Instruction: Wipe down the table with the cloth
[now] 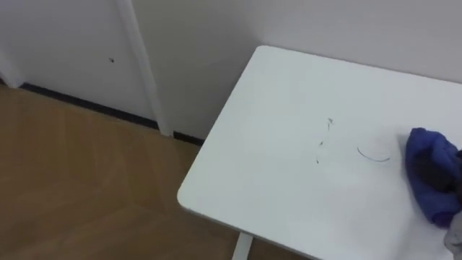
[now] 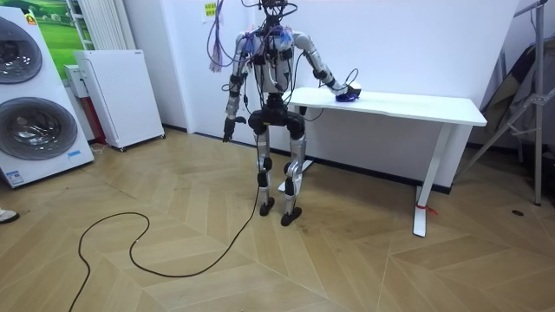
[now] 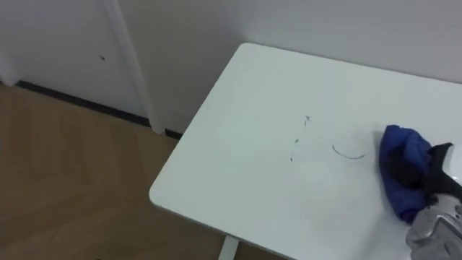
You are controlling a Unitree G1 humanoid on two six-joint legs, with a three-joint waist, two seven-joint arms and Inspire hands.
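Observation:
A white table [image 1: 274, 108] stands against the wall, with its left end near me. On its left part lies a bunched blue cloth [image 1: 426, 153], also the blue cloth [image 3: 399, 148]. My right hand [image 3: 435, 189] rests on the cloth from the right, its dark fingers [image 1: 439, 175] curled into the folds. Just left of the cloth a thin curved pen mark [image 1: 373, 154] shows on the top, with a few small dark marks [image 1: 323, 141] further left. In the room view my left hand [image 2: 227, 132] hangs at my side, away from the table.
I stand at the table's left end [image 2: 299, 94], facing the wall. A door or wall panel with a dark skirting [image 1: 86, 105] lies to the left over wooden floor. A white cabinet [image 2: 117, 95] and washing machines [image 2: 26, 104] stand far off at the room view's left.

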